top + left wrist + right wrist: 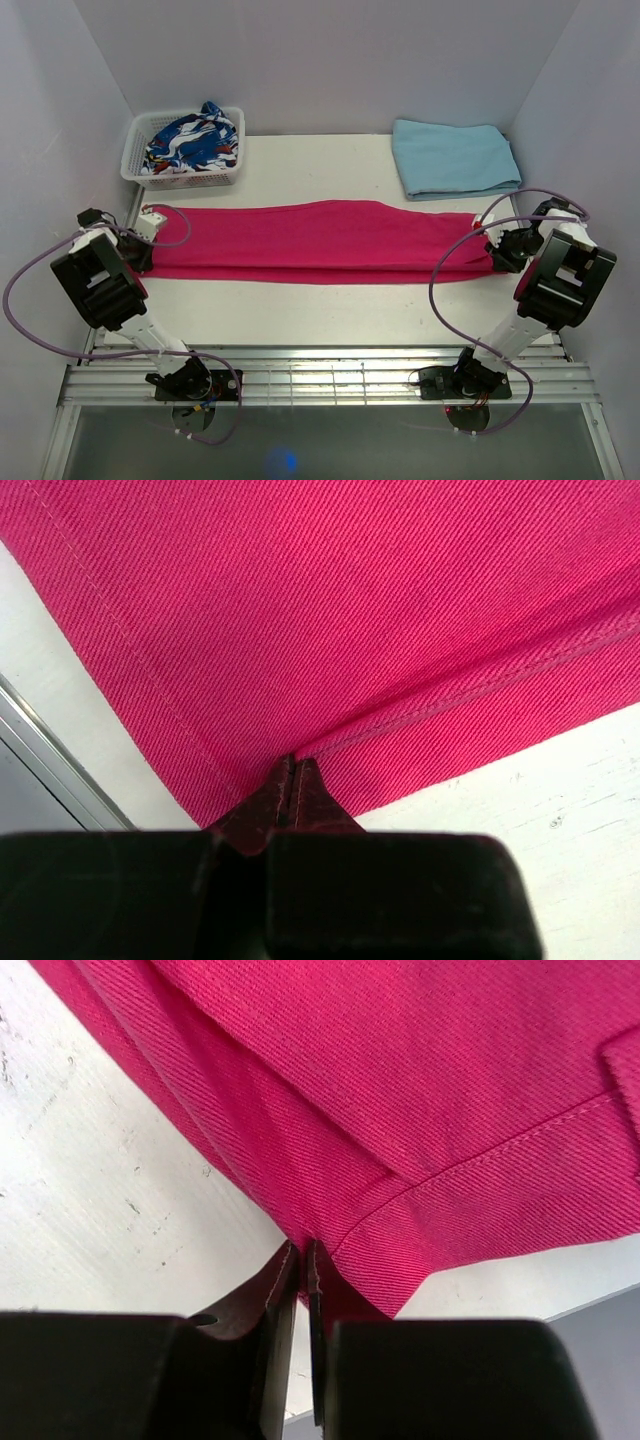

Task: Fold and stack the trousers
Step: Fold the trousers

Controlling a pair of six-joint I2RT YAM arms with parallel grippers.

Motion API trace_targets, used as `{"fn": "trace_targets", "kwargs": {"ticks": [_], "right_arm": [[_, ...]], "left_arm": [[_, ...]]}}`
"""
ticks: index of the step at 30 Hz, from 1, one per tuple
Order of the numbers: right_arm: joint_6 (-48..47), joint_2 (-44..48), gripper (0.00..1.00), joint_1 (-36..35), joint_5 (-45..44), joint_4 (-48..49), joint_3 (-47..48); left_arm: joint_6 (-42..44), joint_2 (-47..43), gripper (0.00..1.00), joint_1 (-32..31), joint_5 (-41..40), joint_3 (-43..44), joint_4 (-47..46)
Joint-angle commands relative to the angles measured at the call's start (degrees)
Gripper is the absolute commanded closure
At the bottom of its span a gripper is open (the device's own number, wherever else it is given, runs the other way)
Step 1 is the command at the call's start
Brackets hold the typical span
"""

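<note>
- Surface [300,315]: a bare strip runs along the near side of the trousers, leaving room to fold.
- Trousers [320,240]: mid-surface, long axis left to right, reaching from arm to arm.
- Light blue cloth [455,158] and basket [185,178]: beyond the far edge.
- Left jaws pinch the left corner; right jaws pinch the right corner, with a thin slit between them.

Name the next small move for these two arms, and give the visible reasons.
Probably open both tools and let go of the pinched ends: the trousers lie flat in one long strip across the table, each end clamped, not yet folded crosswise.
</note>
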State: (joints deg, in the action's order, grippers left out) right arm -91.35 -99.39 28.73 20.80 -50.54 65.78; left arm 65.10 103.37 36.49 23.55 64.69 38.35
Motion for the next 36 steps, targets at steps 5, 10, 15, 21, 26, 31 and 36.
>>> {"fn": "trace_targets", "kwargs": {"ticks": [5, 10, 15, 21, 26, 31, 36], "right_arm": [[-0.6, 0.6, 0.75, 1.6, -8.4, 4.7, 0.7], [-0.4, 4.0, 0.06, 1.7, -4.3, -0.4, 3.8], [0.7, 6.4, 0.07, 1.8, 2.0, -9.0, 12.6], [14.6, 1.4, 0.34, -1.6, 5.1, -12.5, 18.7], [28.0, -2.6, 0.46, -4.1, 4.3, -9.6, 16.8], [35.8, -4.5, 0.49, -6.2, -1.0, -1.4, 9.6], [35.0, -5.0, 0.52, -6.1, -7.9, 3.1, 0.9]], "left_arm": [[9.9, -4.5, 0.8, 5.3, -0.5, 0.5, -0.8], [21.3, -14.7, 0.37, 6.5, 12.1, 4.6, 14.0], [31.9, -22.0, 0.32, 6.6, 18.0, 7.8, 27.6], [13.9, -21.8, 0.16, -0.6, 18.9, 6.3, 21.4], [-4.5, -18.0, 0.17, -6.7, 13.3, 1.4, 9.9], [-14.6, -11.4, 0.24, -8.2, 6.0, -0.5, 3.6], [-15.8, -6.4, 0.26, -8.2, 2.3, -3.3, 2.1]]}}
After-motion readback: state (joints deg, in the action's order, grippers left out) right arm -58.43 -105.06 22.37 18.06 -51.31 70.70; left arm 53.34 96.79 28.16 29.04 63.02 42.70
